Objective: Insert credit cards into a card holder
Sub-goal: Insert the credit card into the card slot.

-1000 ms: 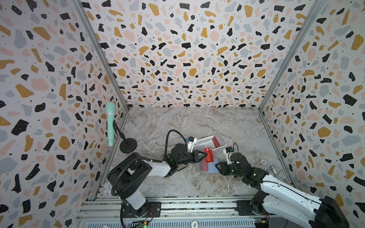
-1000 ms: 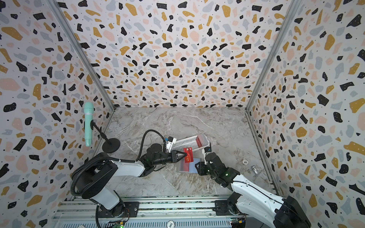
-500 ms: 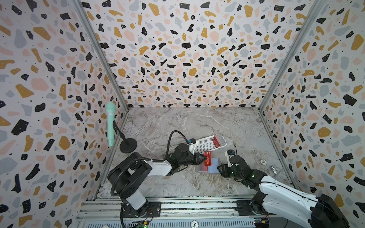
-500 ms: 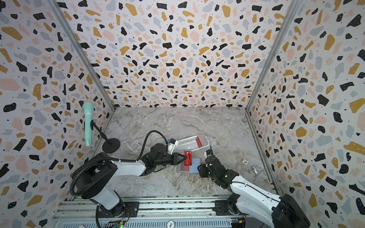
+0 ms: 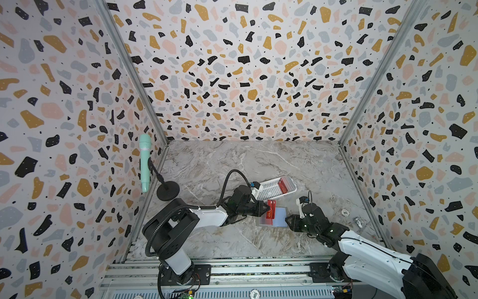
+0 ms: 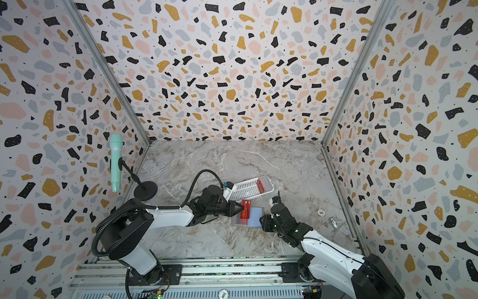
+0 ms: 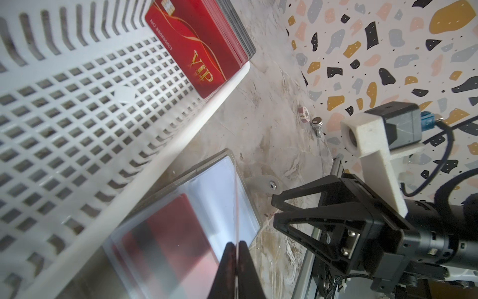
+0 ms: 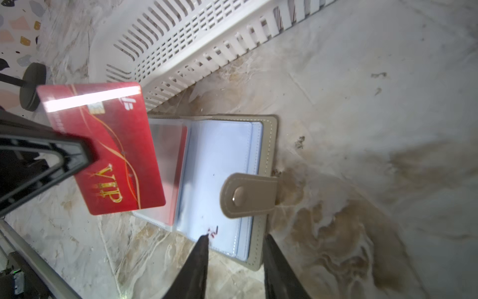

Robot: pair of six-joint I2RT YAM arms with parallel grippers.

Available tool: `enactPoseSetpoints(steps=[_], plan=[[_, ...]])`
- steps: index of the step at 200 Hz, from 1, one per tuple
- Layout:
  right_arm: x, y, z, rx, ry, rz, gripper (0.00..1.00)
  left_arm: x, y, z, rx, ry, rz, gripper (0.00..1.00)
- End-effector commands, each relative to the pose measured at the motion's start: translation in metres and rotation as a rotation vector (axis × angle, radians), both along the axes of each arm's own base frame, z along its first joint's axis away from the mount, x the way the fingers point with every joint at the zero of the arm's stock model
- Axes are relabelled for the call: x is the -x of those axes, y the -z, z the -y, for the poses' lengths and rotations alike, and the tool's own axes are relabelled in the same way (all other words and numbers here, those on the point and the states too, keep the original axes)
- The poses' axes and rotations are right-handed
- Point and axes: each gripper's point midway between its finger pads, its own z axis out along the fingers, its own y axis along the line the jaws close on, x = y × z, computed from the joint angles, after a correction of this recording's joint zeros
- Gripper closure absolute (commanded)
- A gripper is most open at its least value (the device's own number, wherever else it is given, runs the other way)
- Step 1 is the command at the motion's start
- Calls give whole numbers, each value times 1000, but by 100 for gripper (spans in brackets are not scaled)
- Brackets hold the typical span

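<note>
White basket (image 5: 269, 190), mint microphone (image 5: 144, 163), black stand (image 5: 168, 191), poker chip (image 5: 344, 212)

Both top views look down from high at six o'clock toward twelve, covering the whole tabletop (image 5: 258, 165). Each wrist camera peers close along its fingers (image 7: 226, 269); both share the card holder (image 8: 222, 145) and basket (image 8: 181, 38).

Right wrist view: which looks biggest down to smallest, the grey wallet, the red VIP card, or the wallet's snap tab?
1. grey card wallet
2. red VIP card: it is lifted nearer the camera, so it looks almost as big
3. snap tab
</note>
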Motion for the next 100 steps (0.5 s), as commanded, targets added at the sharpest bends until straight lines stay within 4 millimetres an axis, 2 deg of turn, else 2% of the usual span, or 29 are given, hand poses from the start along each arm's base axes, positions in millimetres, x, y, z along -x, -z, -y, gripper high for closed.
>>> enactPoseSetpoints(steps=[1, 100], plan=[[0, 2, -4, -7, -24, -5, 63, 0, 3, 4, -16, 13, -12, 92], [-1, 19, -3, 37, -26, -40, 68, 2, 18, -3, -48, -25, -170, 93]])
